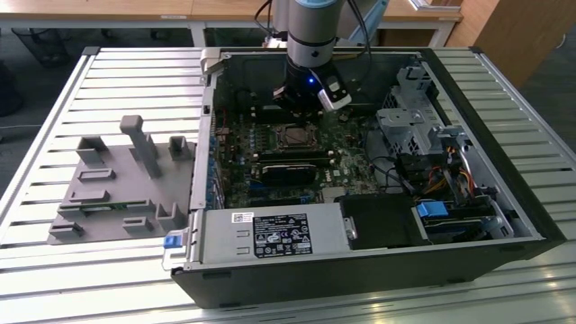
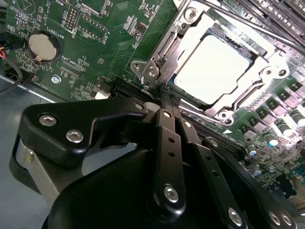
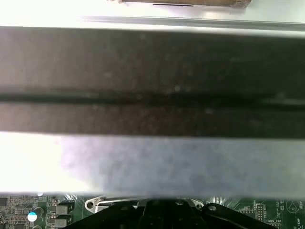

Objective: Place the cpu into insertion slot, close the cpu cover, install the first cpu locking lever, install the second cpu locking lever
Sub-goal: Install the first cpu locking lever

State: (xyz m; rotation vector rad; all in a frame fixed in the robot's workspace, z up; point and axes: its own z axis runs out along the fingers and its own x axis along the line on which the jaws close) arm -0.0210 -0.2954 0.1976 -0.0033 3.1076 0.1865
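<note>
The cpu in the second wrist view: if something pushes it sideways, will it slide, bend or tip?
Probably none of these. The cpu lies flat inside the insertion slot with the cpu cover framing its edges, so sliding seems unlikely. Its metal top looks rigid, unlikely to bend. That glossy top may be slippery where the gripper touches it.

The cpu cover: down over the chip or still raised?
Down: the thin silver metal cover frame lies flat around the bright square cpu.

Dark case wall (image 3: 152,81) above a pale metal panel (image 3: 181,164), green circuit board (image 3: 28,210) beside the end effector (image 3: 167,212).
</note>
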